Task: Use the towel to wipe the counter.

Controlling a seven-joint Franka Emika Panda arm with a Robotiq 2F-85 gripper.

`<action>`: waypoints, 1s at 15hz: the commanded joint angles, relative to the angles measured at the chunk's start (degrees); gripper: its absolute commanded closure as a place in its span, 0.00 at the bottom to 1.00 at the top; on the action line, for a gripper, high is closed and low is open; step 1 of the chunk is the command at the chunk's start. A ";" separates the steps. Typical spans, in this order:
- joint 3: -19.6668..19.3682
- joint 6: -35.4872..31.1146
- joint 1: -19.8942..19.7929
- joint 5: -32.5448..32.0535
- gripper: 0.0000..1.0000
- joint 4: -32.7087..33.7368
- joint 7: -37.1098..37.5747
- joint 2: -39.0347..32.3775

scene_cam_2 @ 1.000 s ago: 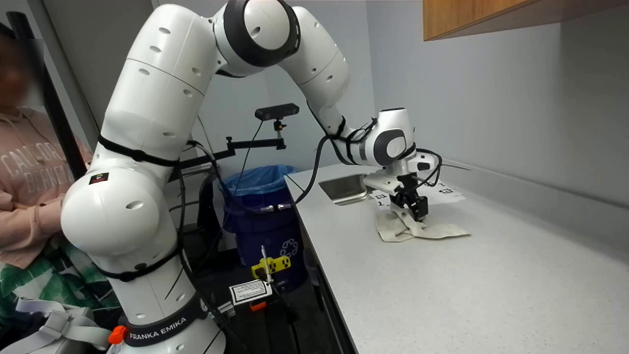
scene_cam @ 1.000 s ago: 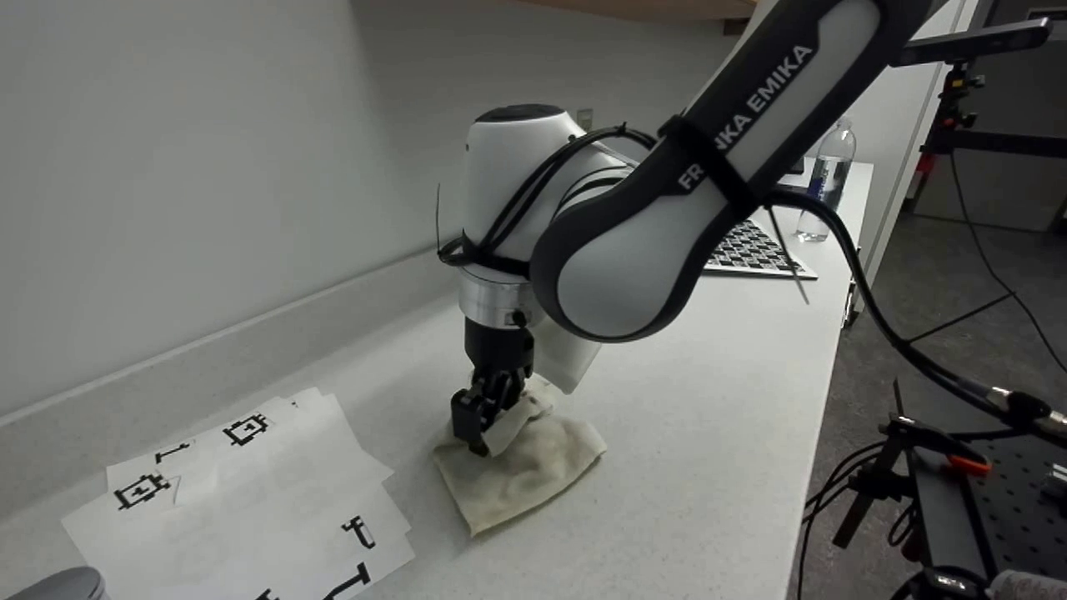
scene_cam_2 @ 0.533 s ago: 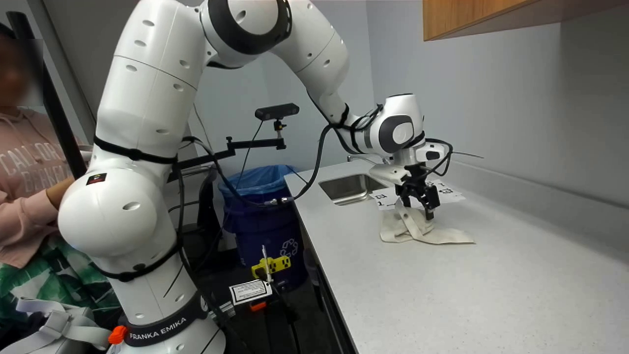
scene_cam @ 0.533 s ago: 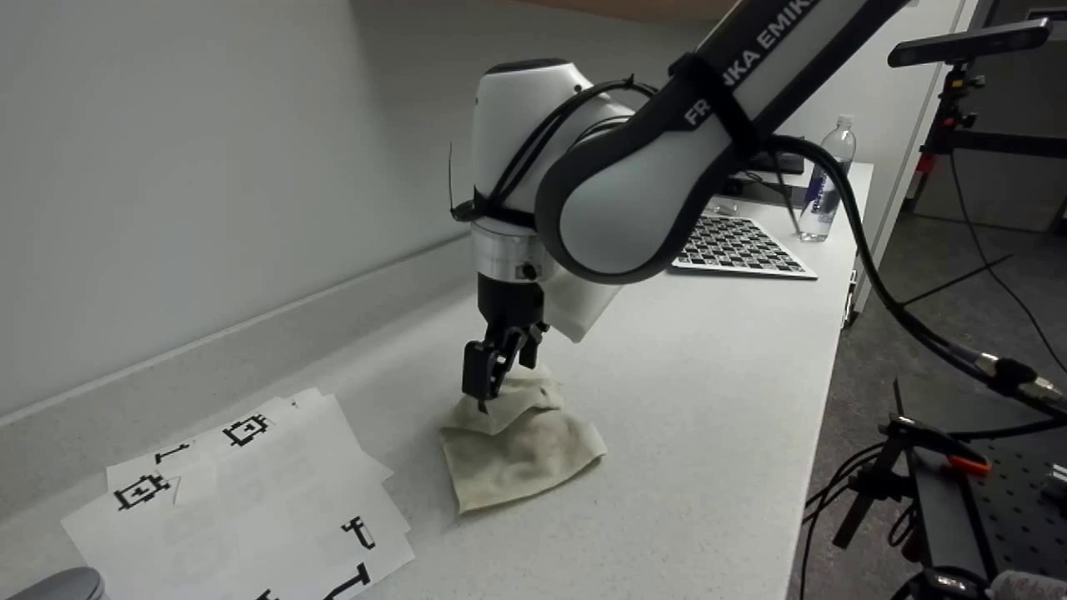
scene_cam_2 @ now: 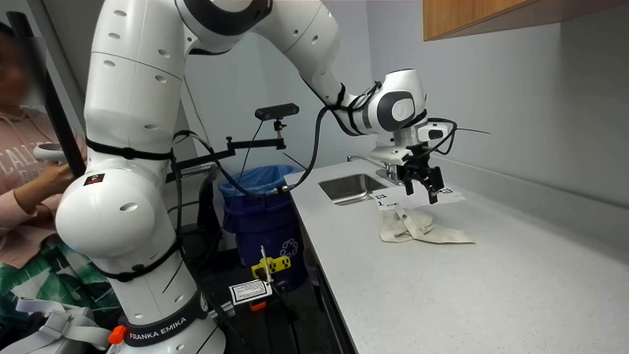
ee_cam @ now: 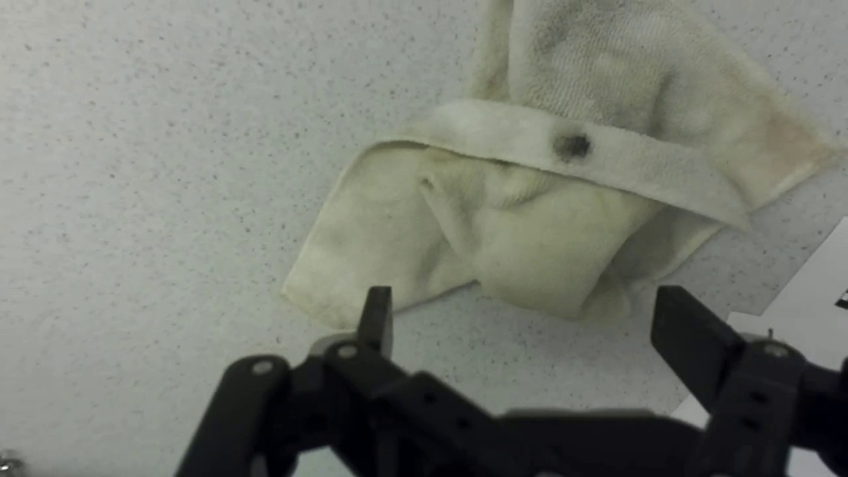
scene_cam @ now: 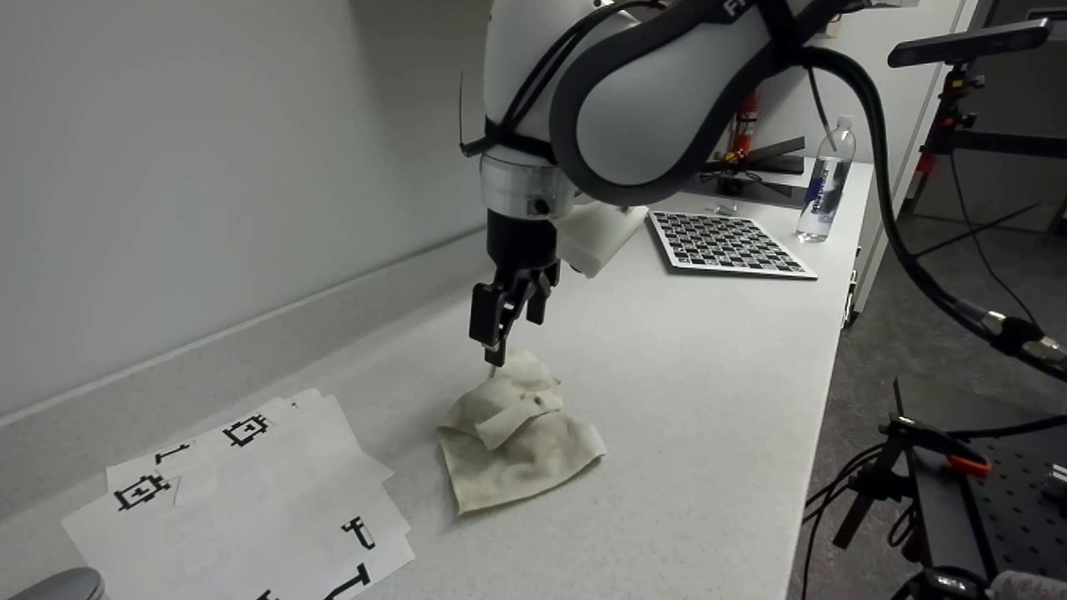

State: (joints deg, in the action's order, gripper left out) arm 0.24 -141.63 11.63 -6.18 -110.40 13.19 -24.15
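Observation:
The cream towel (scene_cam: 525, 462) lies crumpled and partly folded on the white speckled counter (scene_cam: 667, 375). It also shows in an exterior view (scene_cam_2: 444, 236) and, with a folded strip and a dark stain, in the wrist view (ee_cam: 543, 245). My gripper (scene_cam: 515, 335) is above the towel's wall-side part, apart from it. It hangs pointing down in an exterior view (scene_cam_2: 421, 195) too. In the wrist view the gripper (ee_cam: 523, 291) has its fingers spread wide with nothing between them. The towel's underside is hidden.
White paper sheets with black markers (scene_cam: 250, 517) lie beside the towel. A checkered board (scene_cam: 725, 243) and a bottle (scene_cam: 827, 187) stand farther along the counter. A sink (scene_cam_2: 344, 189) is set into it. A wooden cabinet (scene_cam_2: 471, 17) hangs overhead.
My gripper has risen from down at the towel to above it, with its fingers now clear. The towel stays on the counter, its far part slightly resettled.

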 commanded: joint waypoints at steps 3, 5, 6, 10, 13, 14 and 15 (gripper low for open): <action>0.29 -0.08 -1.42 -0.65 0.00 -9.20 -0.53 7.88; 0.42 0.23 -1.96 -0.32 0.00 -12.04 -0.61 9.92; 0.28 0.39 -2.06 -0.62 0.00 -13.34 -0.32 10.95; -0.02 1.01 -2.95 -1.46 0.00 -17.65 0.30 15.27; -0.16 1.69 -4.02 -2.24 0.00 -20.19 0.46 18.82; -0.18 1.91 -4.38 -2.73 0.00 -20.91 0.63 20.00; -0.12 2.70 -4.77 -3.09 0.00 -21.56 0.61 21.61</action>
State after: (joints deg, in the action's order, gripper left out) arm 0.09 -141.50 8.04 -7.50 -128.33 13.31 -8.60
